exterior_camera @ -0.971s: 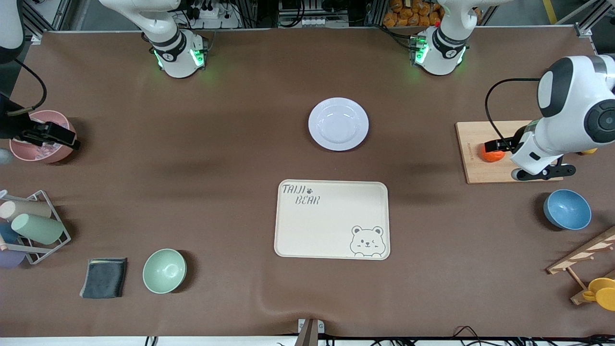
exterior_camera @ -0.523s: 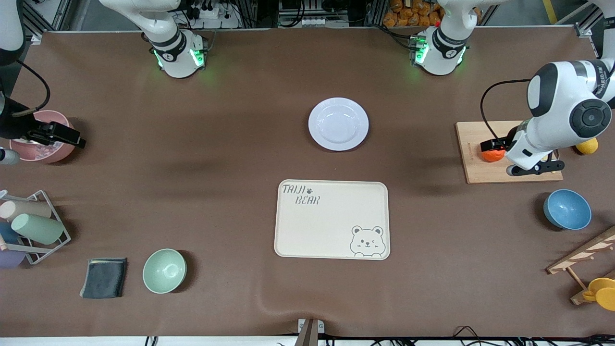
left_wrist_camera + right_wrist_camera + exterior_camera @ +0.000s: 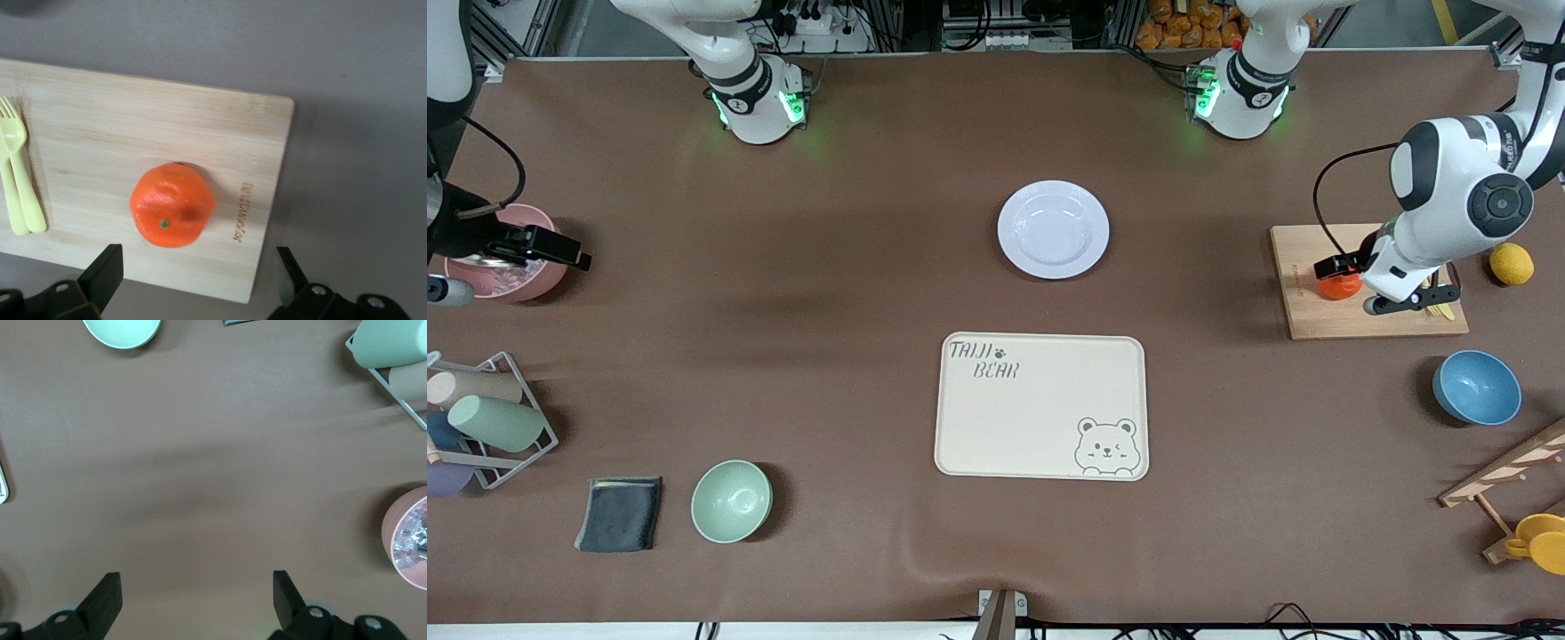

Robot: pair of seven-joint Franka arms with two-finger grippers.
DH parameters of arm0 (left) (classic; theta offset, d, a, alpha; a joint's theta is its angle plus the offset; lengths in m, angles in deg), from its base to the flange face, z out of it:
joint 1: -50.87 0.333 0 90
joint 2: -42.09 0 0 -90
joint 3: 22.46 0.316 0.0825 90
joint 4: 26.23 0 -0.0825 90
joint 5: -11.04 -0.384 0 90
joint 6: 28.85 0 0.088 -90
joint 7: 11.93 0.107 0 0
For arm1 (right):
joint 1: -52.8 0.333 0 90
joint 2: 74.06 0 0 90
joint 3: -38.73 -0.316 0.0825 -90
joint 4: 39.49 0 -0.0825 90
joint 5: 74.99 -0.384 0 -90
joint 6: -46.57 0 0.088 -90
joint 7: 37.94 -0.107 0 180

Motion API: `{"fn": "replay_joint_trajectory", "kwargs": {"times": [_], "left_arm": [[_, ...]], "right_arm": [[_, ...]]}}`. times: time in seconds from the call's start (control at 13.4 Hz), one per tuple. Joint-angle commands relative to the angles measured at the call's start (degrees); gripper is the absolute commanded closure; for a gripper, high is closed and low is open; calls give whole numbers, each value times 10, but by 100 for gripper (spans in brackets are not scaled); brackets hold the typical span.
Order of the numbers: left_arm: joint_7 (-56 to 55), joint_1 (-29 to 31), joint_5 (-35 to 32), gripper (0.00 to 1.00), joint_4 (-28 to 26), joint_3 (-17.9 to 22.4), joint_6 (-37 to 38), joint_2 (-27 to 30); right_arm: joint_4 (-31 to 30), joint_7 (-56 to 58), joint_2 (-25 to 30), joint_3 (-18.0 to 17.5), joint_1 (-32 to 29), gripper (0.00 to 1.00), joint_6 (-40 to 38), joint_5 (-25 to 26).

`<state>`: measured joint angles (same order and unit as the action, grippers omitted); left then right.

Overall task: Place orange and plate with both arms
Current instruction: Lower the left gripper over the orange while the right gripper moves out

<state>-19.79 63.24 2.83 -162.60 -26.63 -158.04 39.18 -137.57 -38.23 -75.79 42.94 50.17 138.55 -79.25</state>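
The orange (image 3: 1338, 286) sits on a wooden cutting board (image 3: 1316, 320) at the left arm's end of the table. My left gripper (image 3: 1348, 267) hangs open just above it. In the left wrist view the orange (image 3: 172, 205) lies ahead of the left gripper (image 3: 199, 267), with nothing between the fingers. The pale lavender plate (image 3: 1053, 229) rests alone at mid-table, toward the robots' bases. My right gripper (image 3: 547, 249) is open over the edge of a pink bowl (image 3: 503, 276) at the right arm's end. Under the right gripper (image 3: 197, 587) the wrist view shows bare brown cloth.
A cream bear tray (image 3: 1040, 406) lies nearer the camera than the plate. A yellow fork (image 3: 17, 173) shares the board, and a lemon (image 3: 1512, 263) sits beside it. Also here: blue bowl (image 3: 1476, 388), mint bowl (image 3: 731, 500), grey cloth (image 3: 620, 513), cup rack (image 3: 480, 422), wooden rack (image 3: 1503, 471).
The left arm's wrist has swung toward the bases while its gripper stays over the orange, uncovering the lemon. The right gripper has drifted slightly toward the table's middle. Both stay open.
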Motion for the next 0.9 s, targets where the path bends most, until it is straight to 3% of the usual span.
{"fn": "replay_joint_trajectory", "kwargs": {"times": [0.0, 0.3, 0.45, 0.82], "left_arm": [[6, 35, -15, 0, -42, -6, -54, 20], [5, 67, -15, 0, -89, -6, -162, 8], [5, 84, -15, 0, -93, -7, -181, -4], [3, 99, -14, 0, -98, -7, -221, -34]], "right_arm": [[11, -1, -20, -12, -18, 0, -8, -15], [5, -5, -43, -11, -18, 0, -3, -69], [-12, -7, -48, -11, -16, 0, 12, -73], [-84, -1, -51, -12, -13, 0, 77, -143]]}}
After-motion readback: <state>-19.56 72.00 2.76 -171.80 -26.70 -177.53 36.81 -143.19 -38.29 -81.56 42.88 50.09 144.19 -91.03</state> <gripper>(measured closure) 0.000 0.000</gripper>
